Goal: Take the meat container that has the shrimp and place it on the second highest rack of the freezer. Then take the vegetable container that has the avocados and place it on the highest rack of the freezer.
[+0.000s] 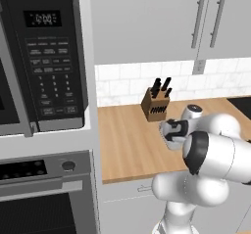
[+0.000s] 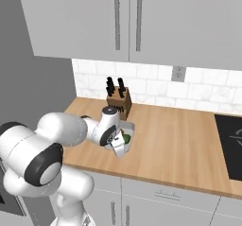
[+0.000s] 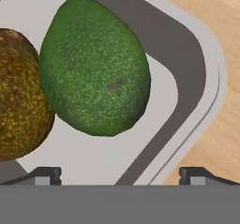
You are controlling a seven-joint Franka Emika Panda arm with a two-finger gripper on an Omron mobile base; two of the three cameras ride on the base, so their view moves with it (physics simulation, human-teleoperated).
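hand view shows spread hand (image 3: 120, 174) over green avocado (image 3: 96, 68); left base view, knife block (image 1: 156, 104).

Wooden desk (image 2: 179, 140) running along a white tiled wall, pale grey cabinets with bar handles (image 2: 127, 19) above and grey cupboard fronts below its front edge. Knife block (image 2: 118, 99) with dark handles, standing at the back edge near the left corner, against the tiles. Wall outlet (image 2: 178, 73) on the tiles, right of the block. Black cooktop (image 2: 231, 144) set in at the desk's right end. Pale container (image 2: 126, 137) on the desk, forward of the knife block, with a green avocado (image 2: 125, 137) partly showing in it. White arm reaching from lower left; its claw (image 2: 117, 147) low over the container's front edge, finger spacing not discernible here.
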